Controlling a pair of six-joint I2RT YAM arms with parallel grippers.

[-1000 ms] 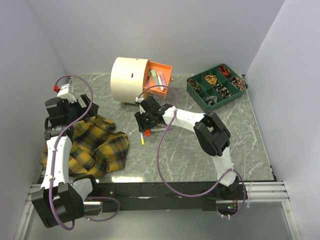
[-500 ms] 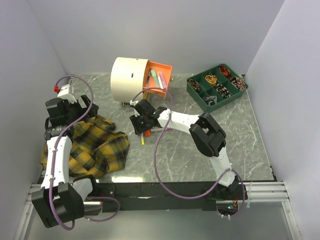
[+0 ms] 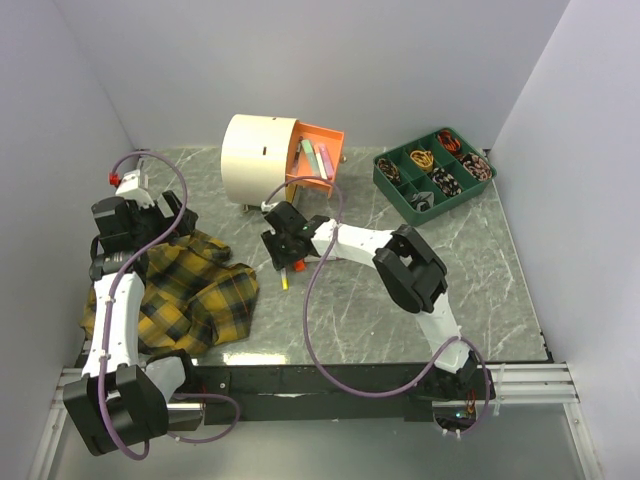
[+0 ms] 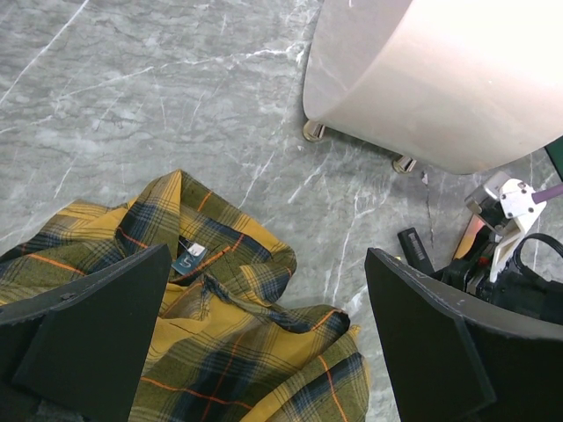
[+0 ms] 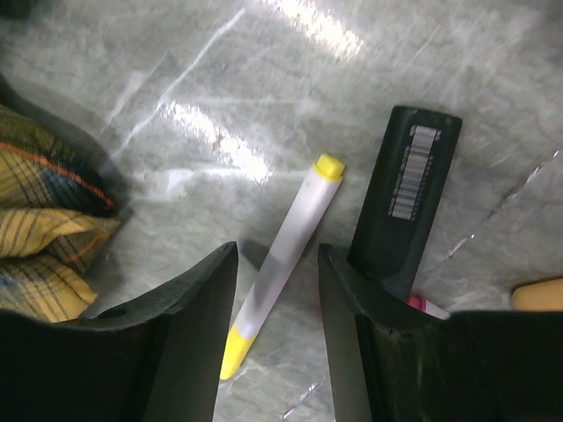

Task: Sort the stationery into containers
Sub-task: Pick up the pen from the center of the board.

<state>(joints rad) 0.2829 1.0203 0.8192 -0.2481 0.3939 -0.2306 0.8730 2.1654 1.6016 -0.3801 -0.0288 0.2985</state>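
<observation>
A white pen with yellow ends (image 5: 283,262) lies flat on the marble, between the two fingers of my right gripper (image 5: 277,255). That gripper is open, straddling the pen with a gap on each side. Beside the pen lies a black barcoded stick (image 5: 406,189). From above, the right gripper (image 3: 284,260) hovers over the pen (image 3: 284,282), just in front of the cream drum chest (image 3: 258,155). The chest's orange drawer (image 3: 335,140) is pulled out, with pastel markers (image 3: 314,157) inside. My left gripper (image 4: 264,264) hangs wide open over the plaid cloth (image 4: 220,343), holding nothing.
A green compartment tray (image 3: 386,180) with small odds and ends stands at the back right. The plaid cloth (image 3: 195,295) covers the front left of the table and reaches close to the pen. The chest's small feet (image 4: 312,132) rest on the marble.
My right gripper has come down a little around the yellow-tipped pen. The left arm has not moved.
</observation>
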